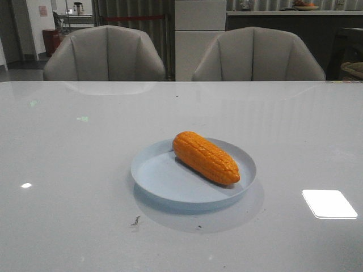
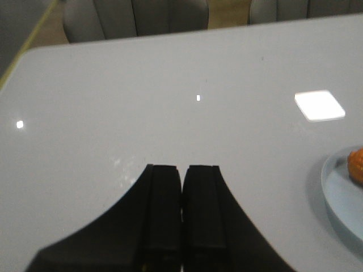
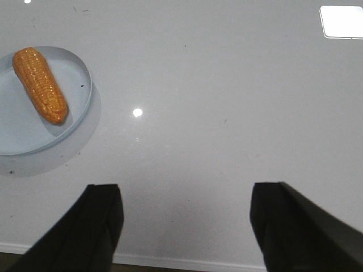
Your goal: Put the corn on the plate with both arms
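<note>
The orange corn (image 1: 205, 157) lies inside the pale blue plate (image 1: 164, 181) at the middle of the table, slanting from far left to near right. Neither gripper shows in the front view. My left gripper (image 2: 182, 170) is shut and empty over bare table, with the plate's rim (image 2: 334, 195) and a bit of the corn (image 2: 357, 164) at the frame's edge. My right gripper (image 3: 187, 195) is open and empty near the table's front edge, apart from the plate (image 3: 76, 110) and the corn (image 3: 39, 85). A tiny dark speck lies on the plate beside the corn.
Two grey chairs (image 1: 105, 54) (image 1: 258, 54) stand behind the table's far edge. Bright light reflections (image 1: 329, 204) lie on the glossy table. A small dark scuff (image 1: 136, 221) marks the table in front of the plate.
</note>
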Action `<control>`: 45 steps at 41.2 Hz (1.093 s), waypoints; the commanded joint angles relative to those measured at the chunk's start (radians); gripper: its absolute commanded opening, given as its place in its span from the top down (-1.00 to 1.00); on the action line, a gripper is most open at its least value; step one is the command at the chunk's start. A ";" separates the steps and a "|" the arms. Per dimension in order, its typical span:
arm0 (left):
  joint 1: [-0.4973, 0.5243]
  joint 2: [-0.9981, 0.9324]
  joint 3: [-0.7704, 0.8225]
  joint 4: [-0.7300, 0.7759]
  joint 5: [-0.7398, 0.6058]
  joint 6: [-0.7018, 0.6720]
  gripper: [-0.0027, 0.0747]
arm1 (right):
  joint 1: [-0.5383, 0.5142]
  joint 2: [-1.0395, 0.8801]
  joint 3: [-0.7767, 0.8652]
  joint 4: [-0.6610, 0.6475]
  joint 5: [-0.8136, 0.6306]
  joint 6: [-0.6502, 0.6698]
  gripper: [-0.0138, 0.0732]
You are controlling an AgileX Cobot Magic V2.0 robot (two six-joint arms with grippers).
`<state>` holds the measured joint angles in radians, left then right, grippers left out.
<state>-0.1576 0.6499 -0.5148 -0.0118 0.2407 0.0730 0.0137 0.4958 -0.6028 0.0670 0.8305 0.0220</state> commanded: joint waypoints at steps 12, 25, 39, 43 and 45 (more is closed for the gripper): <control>0.034 -0.532 0.368 -0.004 -0.241 0.002 0.69 | -0.006 0.003 -0.024 0.004 -0.069 -0.001 -0.65; 0.079 -0.674 0.526 -0.004 -0.241 0.002 0.69 | -0.006 0.003 -0.024 0.004 -0.069 -0.001 -0.65; 0.080 -0.676 0.563 -0.006 0.005 0.002 0.69 | -0.006 0.003 -0.024 0.004 -0.069 -0.001 -0.65; 0.080 -0.676 0.563 -0.006 0.011 0.002 0.69 | -0.006 0.003 -0.024 0.004 -0.069 -0.001 -0.65; 0.080 -0.676 0.563 -0.006 0.011 0.002 0.69 | -0.006 0.003 -0.024 0.004 -0.069 -0.001 -0.65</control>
<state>-0.0773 -0.0063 0.0110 -0.0118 0.3192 0.0730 0.0137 0.4958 -0.6013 0.0670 0.8305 0.0238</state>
